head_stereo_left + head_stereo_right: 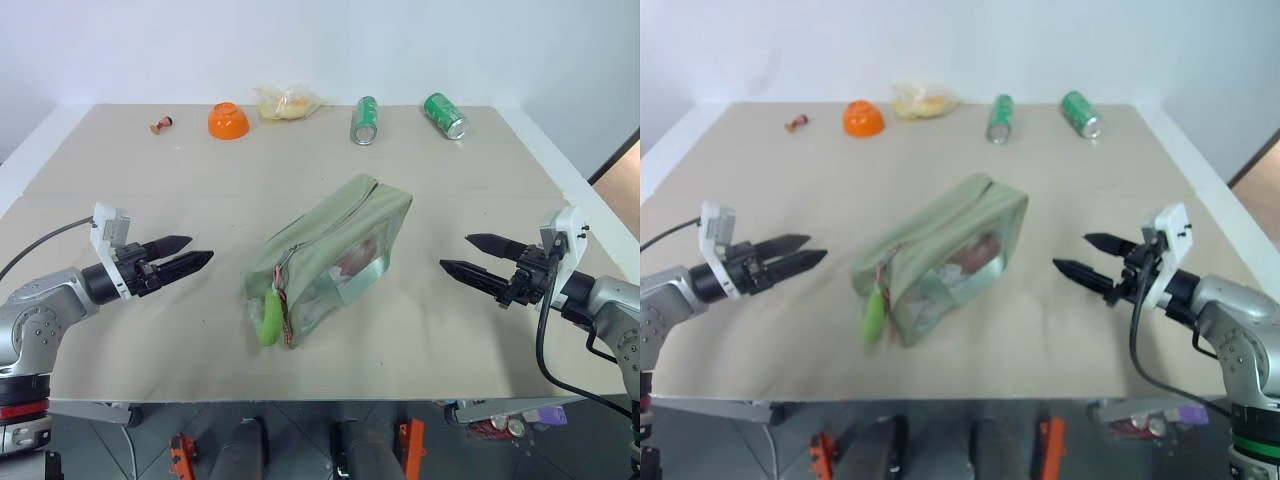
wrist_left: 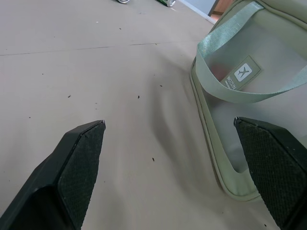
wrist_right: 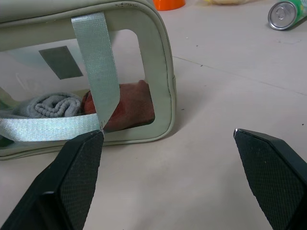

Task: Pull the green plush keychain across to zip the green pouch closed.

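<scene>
While the green pouch (image 1: pixel 335 255) lies mid-surface (image 1: pixel 150 190), green plush keychain (image 1: pixel 270 318) hanging at its near end, left tool (image 1: pixel 188 254) and right tool (image 1: pixel 466 254) hover either side, well apart from it, fingers spread, empty.

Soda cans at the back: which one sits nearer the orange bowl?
The left green can, beside the yellow bag; the other can lies farther right from the orange bowl.

My two black fingers (image 2: pixel 76 167) stand wide apart over the beige table (image 2: pixel 96 72). Just ahead and to the right lies the green pouch (image 2: pixel 216 143), with its mint strap (image 2: pixel 225 91) looped around a small sewn label (image 2: pixel 243 74).
</scene>
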`<action>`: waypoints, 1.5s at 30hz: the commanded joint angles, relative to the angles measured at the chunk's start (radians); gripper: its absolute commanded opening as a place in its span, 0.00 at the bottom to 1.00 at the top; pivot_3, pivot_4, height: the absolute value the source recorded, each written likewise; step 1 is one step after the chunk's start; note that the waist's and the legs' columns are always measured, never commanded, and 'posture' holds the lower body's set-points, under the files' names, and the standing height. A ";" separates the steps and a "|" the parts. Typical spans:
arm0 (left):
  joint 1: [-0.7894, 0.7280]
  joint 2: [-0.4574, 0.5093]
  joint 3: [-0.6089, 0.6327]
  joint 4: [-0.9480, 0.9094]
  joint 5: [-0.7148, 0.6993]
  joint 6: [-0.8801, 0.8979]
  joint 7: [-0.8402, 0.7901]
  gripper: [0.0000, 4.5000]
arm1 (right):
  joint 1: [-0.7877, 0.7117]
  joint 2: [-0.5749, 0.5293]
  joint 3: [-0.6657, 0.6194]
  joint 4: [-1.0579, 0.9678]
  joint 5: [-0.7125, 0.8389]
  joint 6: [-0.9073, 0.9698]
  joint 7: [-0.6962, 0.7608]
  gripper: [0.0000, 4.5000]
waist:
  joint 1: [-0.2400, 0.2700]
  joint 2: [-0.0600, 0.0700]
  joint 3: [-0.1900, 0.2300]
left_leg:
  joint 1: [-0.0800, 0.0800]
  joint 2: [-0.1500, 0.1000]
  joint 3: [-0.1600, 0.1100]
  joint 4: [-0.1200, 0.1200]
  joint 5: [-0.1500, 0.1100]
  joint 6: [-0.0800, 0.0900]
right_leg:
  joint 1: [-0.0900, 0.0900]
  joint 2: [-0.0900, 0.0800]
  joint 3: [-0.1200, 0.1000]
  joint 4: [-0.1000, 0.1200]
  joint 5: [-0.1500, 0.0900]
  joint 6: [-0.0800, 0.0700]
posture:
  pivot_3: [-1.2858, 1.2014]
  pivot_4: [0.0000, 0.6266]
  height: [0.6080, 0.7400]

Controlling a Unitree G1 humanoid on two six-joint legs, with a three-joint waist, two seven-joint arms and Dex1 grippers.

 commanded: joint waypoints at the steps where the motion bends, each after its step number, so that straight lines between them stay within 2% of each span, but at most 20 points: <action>1: -0.008 0.030 0.006 -0.008 0.005 -0.017 -0.031 0.99 | -0.033 -0.026 -0.008 0.003 -0.010 -0.032 0.018 1.00 | 0.000 0.000 0.000 | 0.000 0.000 0.000 0.000 0.000 0.000 | 0.000 0.000 0.000 0.000 0.000 0.000 | 0.52 0.24 1.00; 6: -0.073 0.053 0.020 0.009 0.000 -0.028 -0.060 0.99 | -0.129 -0.068 0.022 0.034 -0.034 -0.049 0.050 1.00 | 0.000 0.000 0.000 | 0.000 0.000 0.001 0.001 0.000 0.000 | -0.001 0.000 0.001 0.000 0.001 0.000 | 0.52 0.24 1.00; 13: -0.167 0.078 0.004 -0.052 -0.051 0.013 -0.104 0.99 | -0.351 -0.136 0.105 0.059 -0.039 -0.043 0.151 1.00 | -0.002 0.000 0.000 | 0.000 0.000 0.002 0.001 0.000 0.000 | -0.001 0.000 0.002 0.000 0.002 0.001 | 0.52 0.24 1.00; 17: -0.230 0.090 -0.023 -0.102 -0.086 0.052 -0.141 0.99 | -0.529 -0.138 0.246 0.071 -0.076 -0.068 0.264 1.00 | -0.003 -0.001 0.001 | -0.001 0.001 0.003 0.001 0.000 0.001 | -0.002 0.002 0.003 0.000 0.003 0.002 | 0.52 0.24 1.00; 24: -0.282 0.085 -0.057 -0.161 -0.116 0.068 -0.164 0.99 | -0.777 -0.047 0.483 0.151 -0.175 -0.144 0.464 1.00 | -0.004 -0.001 0.001 | 0.000 0.003 0.003 0.001 -0.001 0.000 | -0.002 0.003 0.003 0.000 0.003 0.003 | 0.52 0.24 1.00; 32: -0.273 0.082 -0.055 -0.188 -0.136 0.058 -0.154 0.99 | -0.852 0.005 0.615 0.301 -0.302 -0.274 0.642 1.00 | -0.002 -0.001 0.001 | -0.001 0.003 0.003 0.001 -0.001 0.000 | -0.002 0.004 0.003 0.001 0.004 0.005 | 0.52 0.24 1.00; 40: -0.242 0.070 -0.040 -0.225 -0.158 0.056 -0.119 0.99 | -0.861 0.066 0.640 0.420 -0.400 -0.391 0.666 1.00 | -0.002 -0.001 0.001 | 0.000 0.004 0.003 0.001 -0.001 0.000 | -0.002 0.005 0.003 0.002 0.005 0.004 | 0.52 0.24 1.00; 41: -0.240 0.069 -0.037 -0.228 -0.162 0.055 -0.114 1.00 | -0.863 0.076 0.642 0.434 -0.411 -0.403 0.664 0.88 | -0.002 -0.001 0.001 | 0.000 0.004 0.003 0.001 -0.001 0.000 | -0.002 0.005 0.003 0.002 0.005 0.004 | 0.52 0.24 1.00; 45: -0.227 0.071 -0.025 -0.240 -0.179 0.054 -0.097 1.00 | -0.863 0.097 0.651 0.473 -0.454 -0.450 0.675 0.60 | -0.002 -0.001 0.001 | 0.000 0.004 0.003 0.001 -0.001 0.000 | -0.002 0.005 0.003 0.002 0.005 0.004 | 0.52 0.24 1.00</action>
